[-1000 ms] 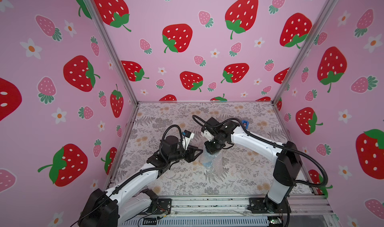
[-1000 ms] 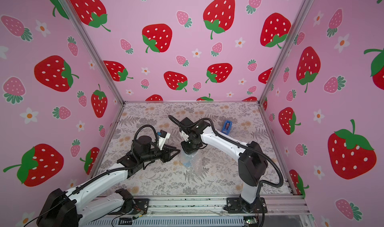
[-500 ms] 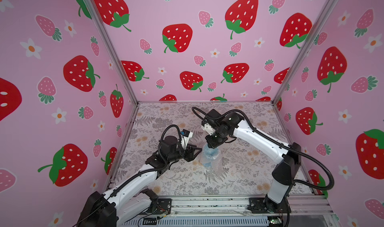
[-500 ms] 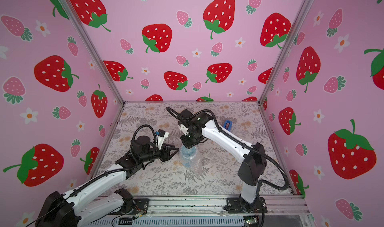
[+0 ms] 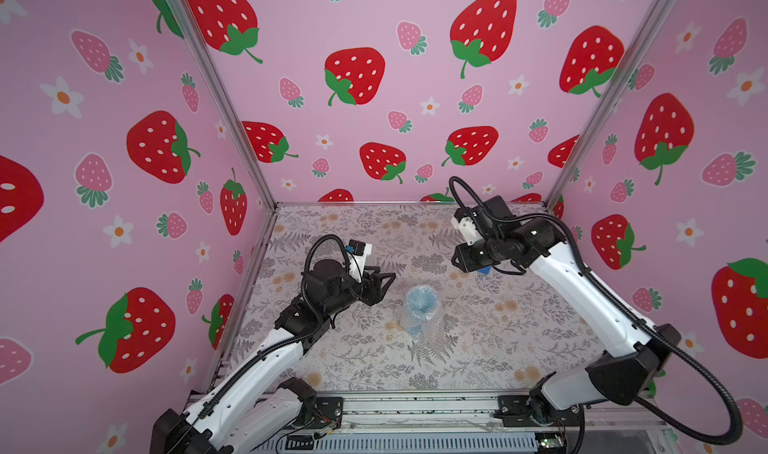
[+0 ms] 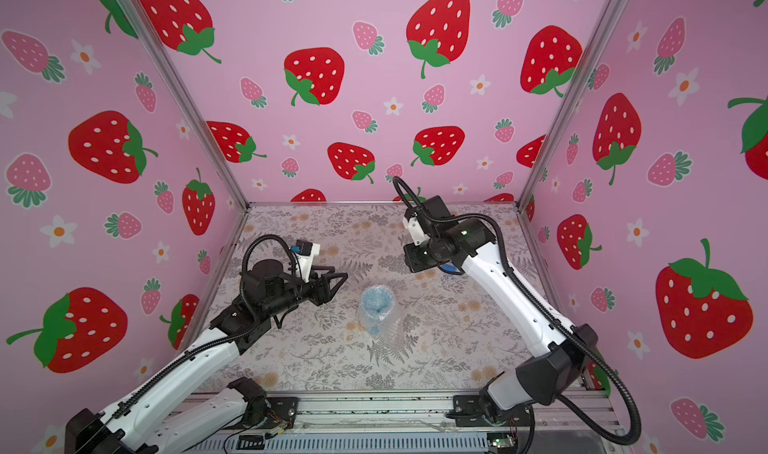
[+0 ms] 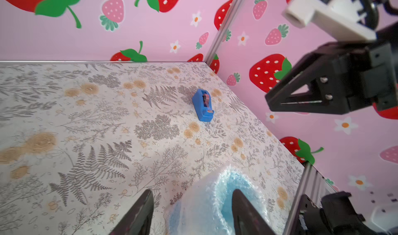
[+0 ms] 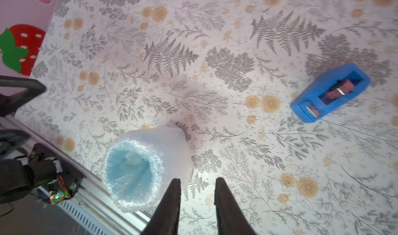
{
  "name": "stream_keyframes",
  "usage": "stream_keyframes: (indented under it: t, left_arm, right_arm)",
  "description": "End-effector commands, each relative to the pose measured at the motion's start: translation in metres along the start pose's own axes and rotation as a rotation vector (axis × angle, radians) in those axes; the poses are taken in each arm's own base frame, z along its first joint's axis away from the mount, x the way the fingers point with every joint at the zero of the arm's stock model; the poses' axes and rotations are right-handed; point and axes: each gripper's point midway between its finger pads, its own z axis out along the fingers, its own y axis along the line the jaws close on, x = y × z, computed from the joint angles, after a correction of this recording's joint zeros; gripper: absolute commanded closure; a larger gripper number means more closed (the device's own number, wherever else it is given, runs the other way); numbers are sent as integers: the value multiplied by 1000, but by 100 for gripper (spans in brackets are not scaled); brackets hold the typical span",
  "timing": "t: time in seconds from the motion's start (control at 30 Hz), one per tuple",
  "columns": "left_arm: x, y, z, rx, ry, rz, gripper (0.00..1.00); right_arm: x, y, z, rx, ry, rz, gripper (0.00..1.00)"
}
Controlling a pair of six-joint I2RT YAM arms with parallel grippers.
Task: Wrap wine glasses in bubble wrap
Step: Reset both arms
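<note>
Beneath bubble wrap (image 5: 431,332) the goblet (image 5: 421,303) blurs; left tool (image 5: 385,288), right tool (image 8: 197,180) gape empty

Pink strawberry walls (image 5: 374,23), fern-print floor (image 5: 498,348)

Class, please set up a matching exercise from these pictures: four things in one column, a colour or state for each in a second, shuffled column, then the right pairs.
1. goblet
2. bubble wrap
3. tape dispenser
4. left gripper

A. darker blue, boxy, unwrapped
B. open, holding nothing
C. clear, wrapped around another thing
D. light blue, standing upright

Pairs: 1-D, 2-C, 3-A, 4-B
</note>
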Motion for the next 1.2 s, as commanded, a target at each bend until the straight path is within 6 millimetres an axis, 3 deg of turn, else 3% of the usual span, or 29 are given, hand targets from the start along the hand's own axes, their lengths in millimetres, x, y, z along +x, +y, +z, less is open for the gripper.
stream_keyframes:
  t: [0.0,0.07,0.23,0.3,0.47,0.6,0.73,0.87,1.17]
  left_arm:
    - [-20,58,-16,-321,-87,0,36]
    - [-17,105,-34,-577,-130,-6,29]
    - [4,171,-65,-907,-184,102,14]
    - [15,192,-78,-1017,-183,124,10]
    - [50,239,-88,-1108,-118,122,2]
    - [68,265,-81,-1076,-105,69,0]
    - [59,271,-68,-1005,-167,101,1]
    - [58,274,-51,-914,-168,74,0]
    - [75,295,-28,-906,-93,47,1]
  right_arm:
    - [-4,-51,-8,137,-158,48,57]
    - [1,-91,-15,250,-267,98,44]
    - [34,-181,-18,546,-471,222,9]
    - [49,-209,-14,632,-513,264,1]
    - [85,-273,9,807,-486,346,1]
    - [87,-294,38,841,-518,281,1]
    - [88,-311,70,827,-529,216,1]
    - [89,-309,96,706,-555,169,0]
    - [86,-301,104,664,-545,118,1]
